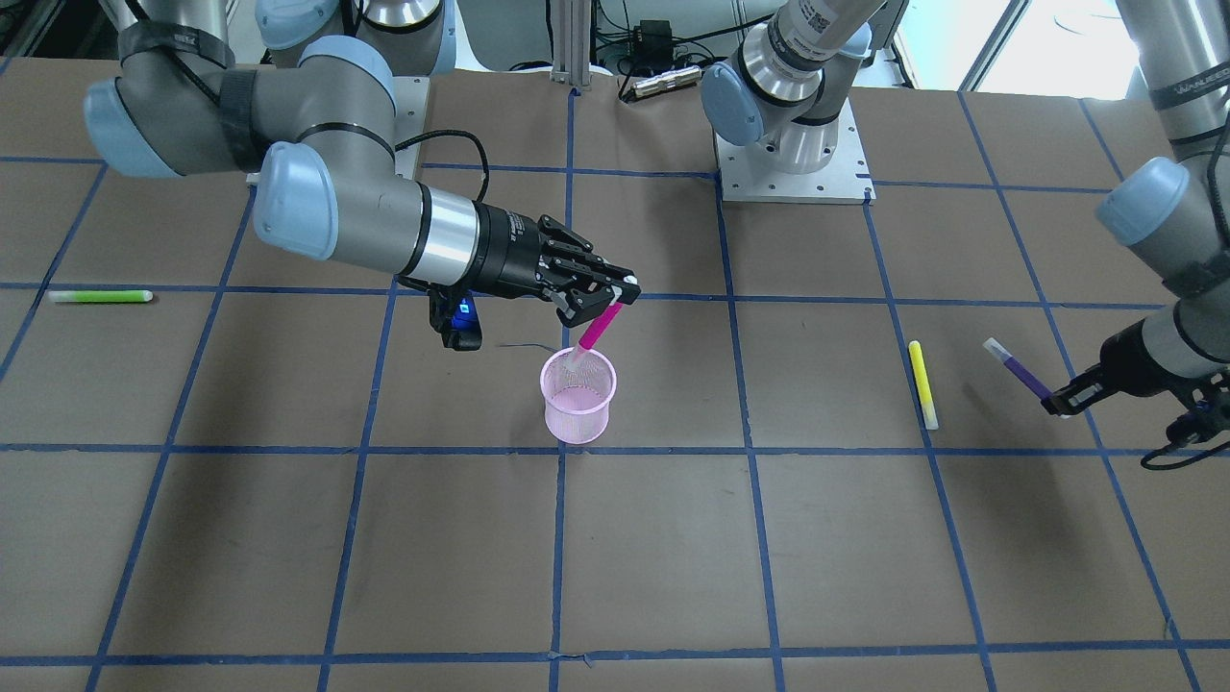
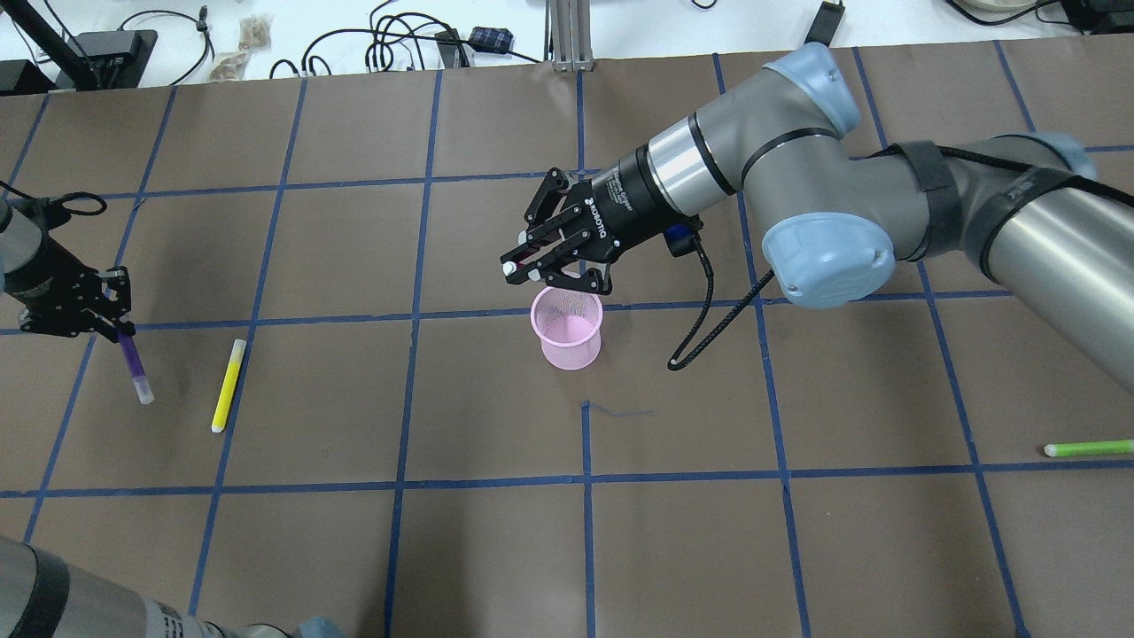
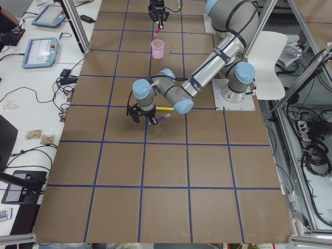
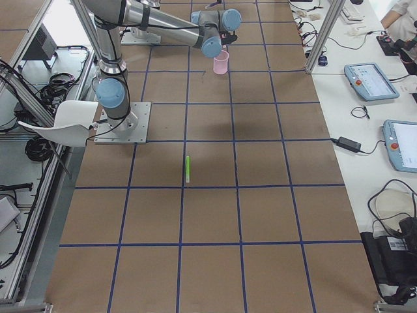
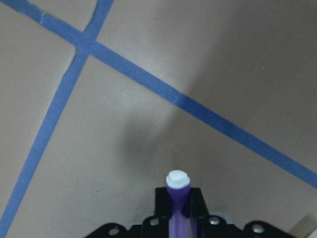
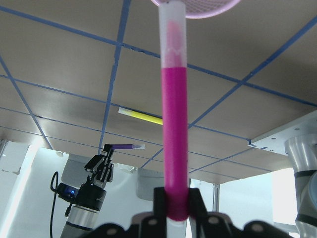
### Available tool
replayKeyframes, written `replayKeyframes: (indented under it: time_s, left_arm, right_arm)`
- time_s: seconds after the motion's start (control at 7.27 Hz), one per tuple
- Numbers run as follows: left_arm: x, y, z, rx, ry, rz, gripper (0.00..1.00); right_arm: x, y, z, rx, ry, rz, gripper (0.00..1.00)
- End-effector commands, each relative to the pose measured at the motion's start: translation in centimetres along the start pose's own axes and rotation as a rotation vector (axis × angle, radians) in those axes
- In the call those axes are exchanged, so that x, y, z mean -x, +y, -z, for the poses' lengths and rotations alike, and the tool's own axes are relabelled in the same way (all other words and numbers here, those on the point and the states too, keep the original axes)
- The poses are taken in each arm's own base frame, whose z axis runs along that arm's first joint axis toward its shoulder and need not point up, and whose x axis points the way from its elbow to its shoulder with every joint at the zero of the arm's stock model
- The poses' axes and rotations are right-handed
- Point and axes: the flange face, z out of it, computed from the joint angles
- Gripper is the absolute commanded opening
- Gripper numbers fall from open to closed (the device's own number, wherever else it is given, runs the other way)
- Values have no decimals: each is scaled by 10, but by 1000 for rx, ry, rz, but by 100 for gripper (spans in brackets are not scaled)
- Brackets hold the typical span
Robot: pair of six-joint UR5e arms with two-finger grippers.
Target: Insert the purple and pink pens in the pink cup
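The pink mesh cup (image 1: 578, 396) stands upright mid-table and also shows in the overhead view (image 2: 568, 330). My right gripper (image 1: 601, 300) is shut on the pink pen (image 1: 598, 332) and holds it tilted, its clear cap end at the cup's mouth. In the right wrist view the pink pen (image 6: 176, 124) points at the cup's rim (image 6: 193, 7). My left gripper (image 2: 111, 312) is shut on the purple pen (image 2: 133, 361) and holds it just above the table, far from the cup. The purple pen also shows in the left wrist view (image 5: 177, 198).
A yellow pen (image 2: 228, 385) lies on the table near the left gripper. A green pen (image 2: 1088, 448) lies at the table's right side, away from both arms. Blue tape lines cross the brown table. Both robot bases stand at the table's rear edge.
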Motion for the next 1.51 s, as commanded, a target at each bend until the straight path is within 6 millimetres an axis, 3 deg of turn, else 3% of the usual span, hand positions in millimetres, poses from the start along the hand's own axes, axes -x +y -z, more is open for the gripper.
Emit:
replayKeyframes:
  time_s: [0.0,0.14,0.41,0.55,0.83,0.96,1.1,1.24,1.38]
  left_arm:
    - [-49,2,84,-74,-36,-88,0]
    - [-70,12,109,-120,-65,-125,0]
    - [-124,37,136,-190,-72,-203,0]
    - [-147,47,139,-220,-66,-208,0]
    - [-185,59,148,-303,-56,-248,0]
    - [-214,69,153,-352,-38,-245,0]
    - [-253,87,154,-385,-13,-236,0]
    - [-292,114,159,-407,14,-229,0]
    - [-330,144,160,-418,48,-204,0]
  right_arm:
    - [-2,-17,-14,38,9,-41,0]
    - [-3,-32,-22,41,22,-53,0]
    - [1,-52,-28,34,25,-58,2]
    - [0,-57,-31,28,27,-56,32]
    - [3,-66,-21,-96,21,-20,74]
    - [15,-68,4,-198,-24,36,89]
    - [36,-72,51,-319,-106,101,90]
    - [48,-54,91,-397,-133,260,90]
    - [46,-59,113,-628,-25,406,99]
